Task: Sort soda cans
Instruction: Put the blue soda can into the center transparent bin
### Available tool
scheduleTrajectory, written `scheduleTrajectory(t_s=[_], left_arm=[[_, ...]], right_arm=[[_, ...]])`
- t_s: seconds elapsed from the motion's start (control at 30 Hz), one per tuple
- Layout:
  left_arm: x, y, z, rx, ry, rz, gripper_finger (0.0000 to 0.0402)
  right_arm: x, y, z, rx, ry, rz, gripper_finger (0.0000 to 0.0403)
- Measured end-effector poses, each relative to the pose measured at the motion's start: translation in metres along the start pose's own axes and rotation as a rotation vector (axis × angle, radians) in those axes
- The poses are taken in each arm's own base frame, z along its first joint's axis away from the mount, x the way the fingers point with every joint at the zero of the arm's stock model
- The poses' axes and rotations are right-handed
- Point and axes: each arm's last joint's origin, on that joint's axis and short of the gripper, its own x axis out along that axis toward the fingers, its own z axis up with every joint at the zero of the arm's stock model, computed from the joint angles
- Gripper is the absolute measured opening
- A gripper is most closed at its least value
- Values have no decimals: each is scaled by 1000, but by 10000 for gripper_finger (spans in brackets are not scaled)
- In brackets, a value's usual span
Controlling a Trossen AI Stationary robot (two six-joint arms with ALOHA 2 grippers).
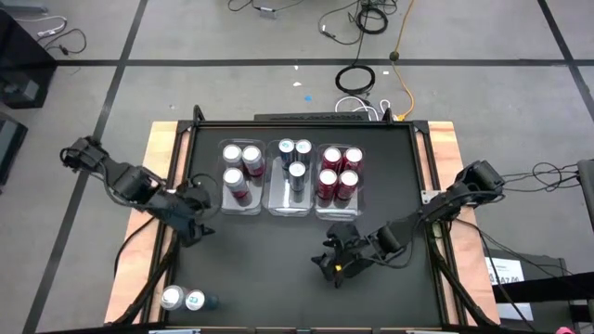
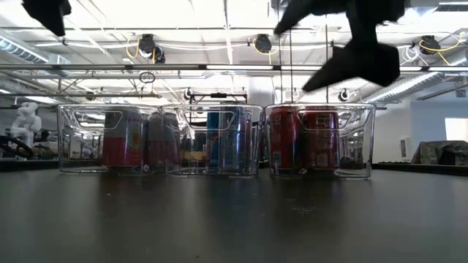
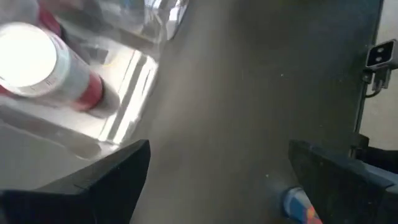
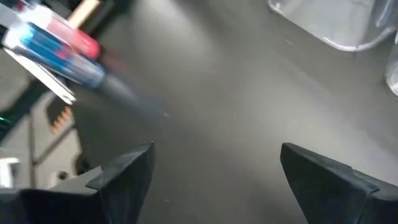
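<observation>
High view shows three clear bins side by side at the far middle of the table (image 1: 269, 269): the left bin (image 1: 221, 206) holds three pinkish-red cans (image 1: 241, 170), the middle bin (image 1: 274, 206) three silver-blue cans (image 1: 296, 160), and the right bin (image 1: 360, 202) four red cans (image 1: 339, 172). Two loose cans (image 1: 183, 299) remain upright together at the near left corner of the table, well apart from the bins. One of them carries teal marks; I cannot tell the body colour of the other from above.

I read the task as near its end, with the sort of these last two cans still to do.

My left gripper (image 1: 193, 221) hangs just beside the near outer corner of the left bin, jaws wide and holding nothing; its wrist view shows bare table between the fingers (image 3: 93, 186). My right gripper (image 1: 336, 263) hangs over open table in front of the right bin, jaws also wide and empty, fingers (image 4: 124, 177) clear of everything.

Next move, as I judge it: the left arm is the nearer one to the loose pair. It should travel toward the near left corner, line the open jaws around one can only, and close without knocking its neighbour, since the two stand touching or nearly so. The teal-marked can most likely belongs in the middle bin.
</observation>
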Motion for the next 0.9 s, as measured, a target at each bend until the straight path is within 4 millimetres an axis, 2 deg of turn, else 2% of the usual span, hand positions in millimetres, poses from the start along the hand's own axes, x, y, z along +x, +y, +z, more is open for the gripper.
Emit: scheduleTrajectory(t_s=[0.27, 0.5, 0.9], left_arm=[[16, -22, -3, -48, 51, 14, 391], [14, -41, -10, -70, 72, -120, 391], [21, -64, -32, -273, 181, -106, 391]], right_arm=[[20, -7, -16, -131, 79, -44, 338], [15, -3, -25, -244, 115, -16, 338], [6, -2, -41, -262, 166, -26, 338]])
